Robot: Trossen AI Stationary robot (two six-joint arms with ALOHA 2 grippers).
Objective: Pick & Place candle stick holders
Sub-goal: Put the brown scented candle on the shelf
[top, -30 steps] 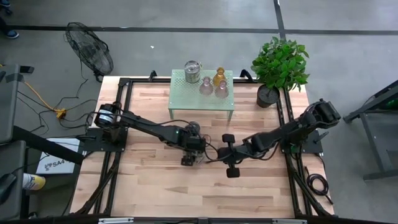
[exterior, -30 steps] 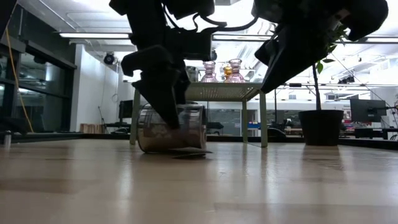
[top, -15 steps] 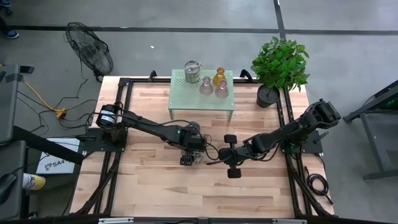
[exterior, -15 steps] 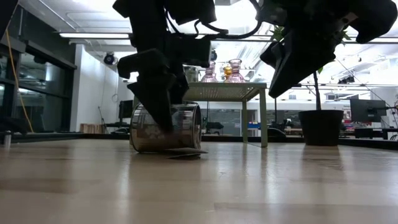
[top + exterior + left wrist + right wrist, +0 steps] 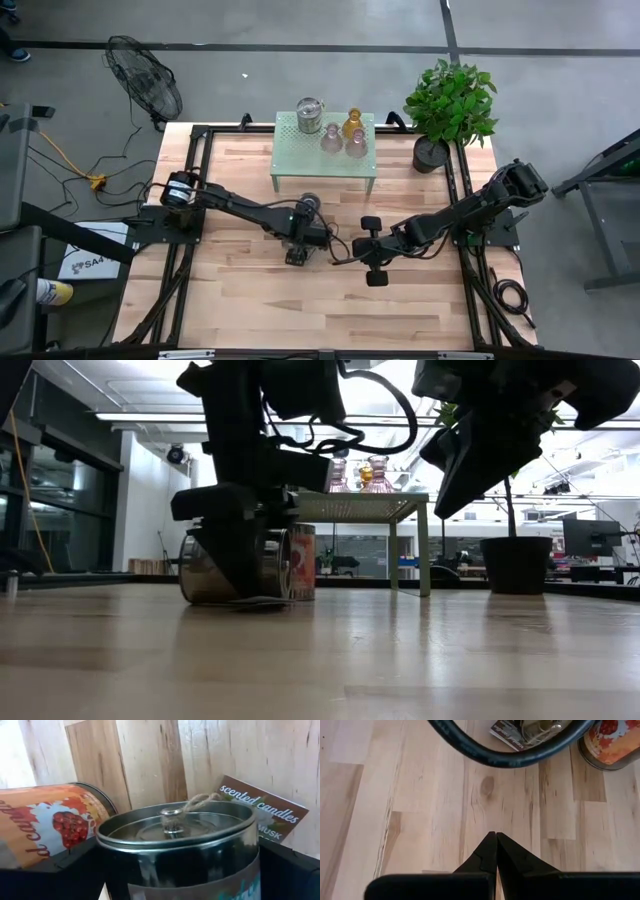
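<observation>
My left gripper (image 5: pixel 296 252) reaches down at mid-table and is open around a silver metal holder (image 5: pixel 180 845) that lies on its side; its lid has a twine-tied knob, and its paper tag (image 5: pixel 262 812) lies on the wood. A second metal holder with an orange label (image 5: pixel 301 561) stands upright just behind it. On the mint-green stand (image 5: pixel 300 152) stand a third silver holder (image 5: pixel 310 113), the amber glass one (image 5: pixel 352 124) and two pinkish glass ones (image 5: pixel 331 138). My right gripper (image 5: pixel 496 836) is shut and empty above the wood, right of the left gripper. My left gripper is open around the lying silver holder's round wall (image 5: pixel 120 870), one finger (image 5: pixel 45 875) on each side. The fingers come from above, pointing down. The holder lies on its side low at the tabletop (image 5: pixel 225 575); I cannot tell whether it touches the wood.
A black-potted green plant (image 5: pixel 450 100) stands at the table's far right corner. The left arm's black cable (image 5: pixel 510 755) loops between the two grippers. A fan (image 5: pixel 145 85) stands on the floor beyond the far left corner. Bare wood lies along the near side.
My left gripper has moved toward the table's left edge, taking the lying silver holder along low over the wood. The orange-labelled holder, hidden behind it before, now shows in the low view.
</observation>
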